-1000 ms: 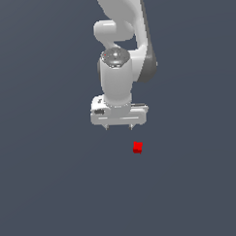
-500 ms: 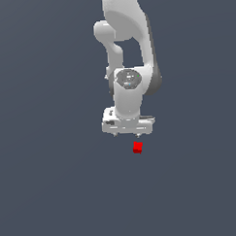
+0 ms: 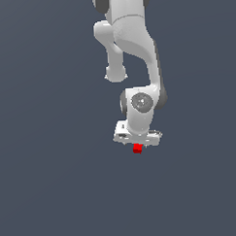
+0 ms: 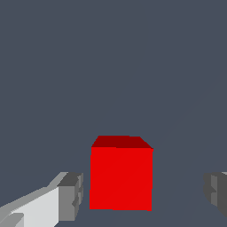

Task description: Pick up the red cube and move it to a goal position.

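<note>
The red cube [image 3: 137, 148] rests on the flat grey floor [image 3: 54, 181]. In the exterior view the white arm has come down over it, and the gripper [image 3: 137, 146] sits right on top of it, hiding its upper part. In the wrist view the cube [image 4: 120, 177] stands between the two fingers: one fingertip [image 4: 71, 195] is close beside it, the other [image 4: 216, 193] is well apart from it. The gripper [image 4: 142, 194] is open, with the jaws around the cube and not pressing it.
Only the plain dark grey floor [image 4: 111, 66] surrounds the cube. No goal marker shows in either view.
The arm has swung down and toward the exterior view's right, bringing the gripper from above and beside the cube to around it. The cube has not moved.
</note>
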You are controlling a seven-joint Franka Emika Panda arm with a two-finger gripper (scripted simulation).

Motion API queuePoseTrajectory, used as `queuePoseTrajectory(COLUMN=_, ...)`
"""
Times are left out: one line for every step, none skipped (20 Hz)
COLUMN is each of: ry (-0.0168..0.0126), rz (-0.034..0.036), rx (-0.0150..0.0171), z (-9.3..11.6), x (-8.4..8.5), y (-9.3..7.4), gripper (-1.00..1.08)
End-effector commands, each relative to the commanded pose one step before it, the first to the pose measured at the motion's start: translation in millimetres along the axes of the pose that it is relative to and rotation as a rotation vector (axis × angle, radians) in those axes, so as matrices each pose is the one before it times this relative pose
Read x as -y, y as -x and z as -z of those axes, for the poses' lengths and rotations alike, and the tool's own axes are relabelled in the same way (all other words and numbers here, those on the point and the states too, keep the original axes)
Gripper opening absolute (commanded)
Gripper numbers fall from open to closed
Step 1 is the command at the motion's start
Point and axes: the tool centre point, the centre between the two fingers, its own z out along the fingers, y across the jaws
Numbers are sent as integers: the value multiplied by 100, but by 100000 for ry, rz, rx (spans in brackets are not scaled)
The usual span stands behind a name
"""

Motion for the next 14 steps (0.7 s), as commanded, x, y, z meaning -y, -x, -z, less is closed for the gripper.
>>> queuePoseTrajectory(ry=59, rz=-1229, rx=73, z=-1184, x=663, y=-154, gripper=100)
queuePoseTrajectory(ry=17, rz=-316, rx=71, z=-352, x=201, y=-37, gripper=100)
queuePoseTrajectory(ry=13, rz=-269, rx=61, z=-298, x=172, y=-35, gripper=100)
queuePoseTrajectory(ry=9, rz=-223, rx=51, z=-246, x=145, y=-33, gripper=100)
queuePoseTrajectory(ry=6, rz=-184, rx=42, z=-197, x=114, y=-32, gripper=100)
queuePoseTrajectory(ry=3, rz=-134, rx=31, z=-149, x=92, y=-26, gripper=100)
queuePoseTrajectory(ry=1, rz=-95, rx=22, z=-103, x=64, y=-20, gripper=100)
queuePoseTrajectory(ry=1, rz=-67, rx=16, z=-62, x=31, y=-15, gripper=100)
queuePoseTrajectory(ry=0, rz=0, rx=0, z=-17, x=24, y=-1, gripper=100)
queuePoseTrajectory(ry=0, rz=0, rx=0, z=0, x=0, y=0, gripper=-100)
queuePoseTrajectory(ry=0, rz=0, rx=0, z=0, x=0, y=0, gripper=-100)
queuePoseTrajectory(ry=0, rz=0, rx=0, z=0, x=0, y=0, gripper=-100)
queuePoseTrajectory(ry=0, rz=0, rx=0, z=0, x=0, y=0, gripper=-100)
queuePoseTrajectory(ry=0, rz=0, rx=0, z=0, x=0, y=0, gripper=-100)
